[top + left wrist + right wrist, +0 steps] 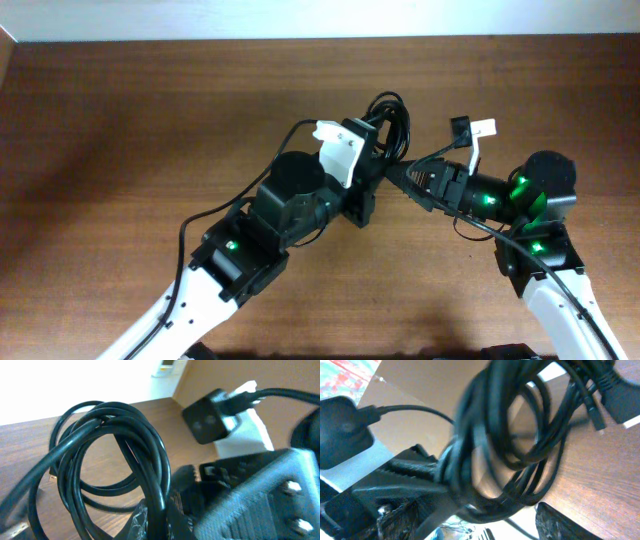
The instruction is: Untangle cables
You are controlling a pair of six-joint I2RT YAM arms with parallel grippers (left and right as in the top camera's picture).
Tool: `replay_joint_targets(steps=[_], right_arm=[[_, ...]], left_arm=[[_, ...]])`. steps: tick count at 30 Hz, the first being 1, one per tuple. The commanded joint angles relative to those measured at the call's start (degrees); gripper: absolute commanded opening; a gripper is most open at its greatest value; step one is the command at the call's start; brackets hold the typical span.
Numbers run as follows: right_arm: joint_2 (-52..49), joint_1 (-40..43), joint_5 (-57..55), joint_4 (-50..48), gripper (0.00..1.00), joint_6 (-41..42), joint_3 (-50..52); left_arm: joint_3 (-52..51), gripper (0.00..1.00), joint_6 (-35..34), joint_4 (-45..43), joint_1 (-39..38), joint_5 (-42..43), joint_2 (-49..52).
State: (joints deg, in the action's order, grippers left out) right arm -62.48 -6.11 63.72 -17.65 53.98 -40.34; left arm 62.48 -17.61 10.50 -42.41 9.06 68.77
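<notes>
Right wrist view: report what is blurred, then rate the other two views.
Right wrist view: the thin black coiled cables smear close to the lens; left wrist view: their loops are crisp, the upper-left background blown out white; overhead view: evenly lit, sharp, no glare on the brown wooden table.

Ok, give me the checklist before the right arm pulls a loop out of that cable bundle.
1. Grip of left pincer on the cables: ok, clamped.
2. Opening of right pincer: ok, open.
3. Its tips up against the coil: ok.
4. Strands separated: not ok, one tight coil.
5. Which strand belongs to which cable: cannot tell.
6. Coil lifted off the table: ok.
</notes>
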Motion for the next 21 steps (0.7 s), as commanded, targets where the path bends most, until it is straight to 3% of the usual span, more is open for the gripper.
replay_joint_targets(steps=[1, 9, 16, 21], right_arm=[[0.0, -0.2, -1.6, -0.2, 0.73, -0.7, -0.5], [0.0, -0.2, -1.4, -0.2, 0.73, -0.6, -0.5], [0.0, -0.3, 0.8, -0.2, 0.73, -0.6, -0.5], [0.0, -0.3, 0.7, -0.2, 0.73, -0.6, -0.5]], left_arm=[[0.7, 0.0, 0.5, 0.1, 0.2, 5.4, -1.4], [0.7, 0.0, 0.5, 1.4, 0.2, 4.6, -1.2], [0.7, 0.0, 0.5, 1.6, 0.2, -8.1, -1.2], [0.7, 0.0, 0.5, 1.8, 0.2, -7.2, -1.0]])
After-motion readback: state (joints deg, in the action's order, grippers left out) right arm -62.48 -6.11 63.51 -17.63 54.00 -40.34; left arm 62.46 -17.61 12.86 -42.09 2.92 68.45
